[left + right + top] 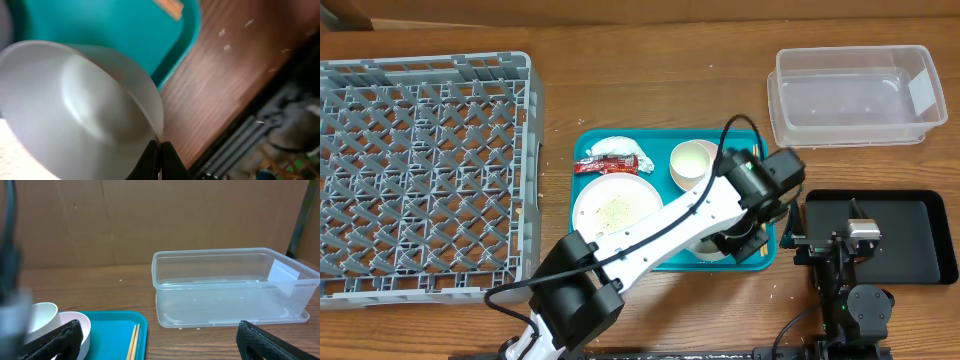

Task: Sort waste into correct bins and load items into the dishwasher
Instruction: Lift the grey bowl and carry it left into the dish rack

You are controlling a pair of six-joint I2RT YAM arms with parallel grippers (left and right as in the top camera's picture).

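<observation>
My left gripper (159, 152) is shut on the rim of the pale grey-blue bowl (75, 110), at the front right corner of the teal serving tray (585, 150). In the overhead view the arm covers most of that bowl. On the tray lie a white plate (612, 208) with rice-like crumbs, a red wrapper (605, 165), a crumpled napkin (615, 148) and a white cup (692, 160). Chopsticks (134, 342) rest by the tray's right edge. My right gripper (160, 345) stands open and holds nothing, over the black tray (920, 240).
The grey dish rack (420, 175) fills the left side of the table. The clear plastic tub (855, 95) stands at the back right, straight ahead of my right gripper. A small white bowl (75, 325) sits on the tray near its back edge.
</observation>
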